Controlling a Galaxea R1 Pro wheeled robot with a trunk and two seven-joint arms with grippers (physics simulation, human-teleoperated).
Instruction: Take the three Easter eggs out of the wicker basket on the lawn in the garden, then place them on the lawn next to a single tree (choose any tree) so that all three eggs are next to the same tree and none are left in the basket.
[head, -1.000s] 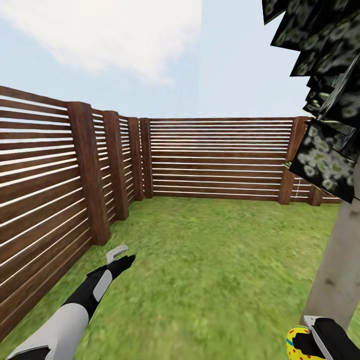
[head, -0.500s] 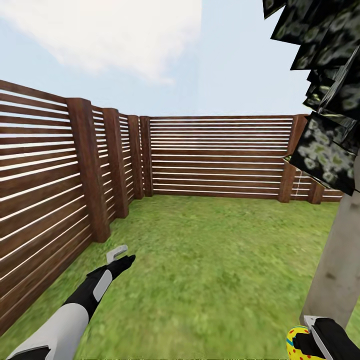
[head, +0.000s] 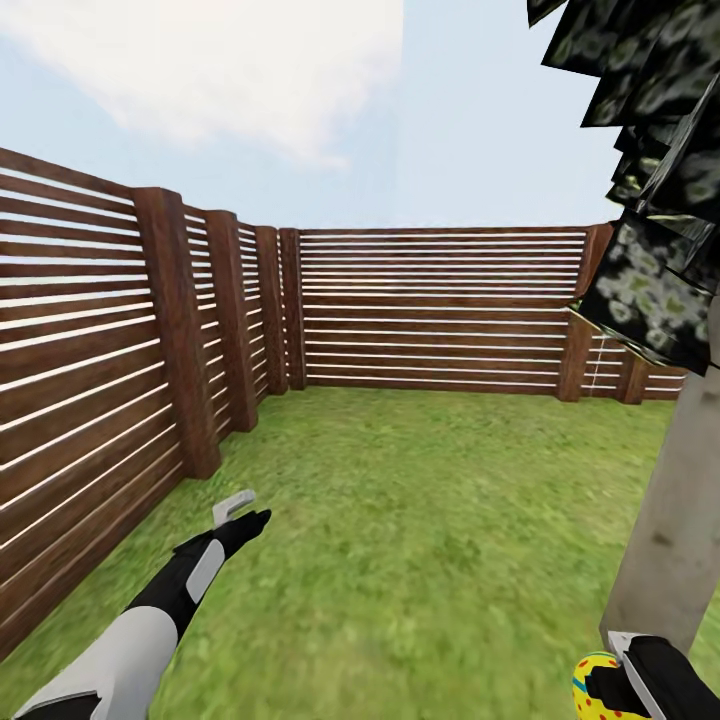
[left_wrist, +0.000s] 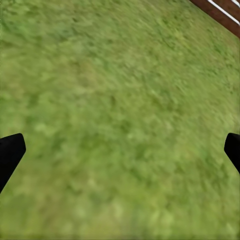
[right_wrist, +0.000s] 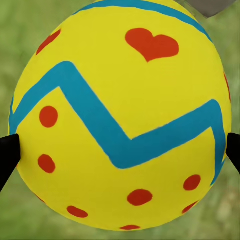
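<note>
Gripping a yellow Easter egg (right_wrist: 120, 115), the right tool (head: 612, 688) sits just beside the tree (head: 672, 530) trunk, left tool (head: 240, 512) spread wide over lawn (head: 430, 520).

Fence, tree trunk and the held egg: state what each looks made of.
Fence: dark brown wood with visible grain, horizontal slats between thick posts.
Tree trunk: pale grey-beige, matte, faintly mottled, likely smooth bark.
Easter egg: hard-looking yellow shell painted with blue zigzags and red dots; material unclear.
</note>
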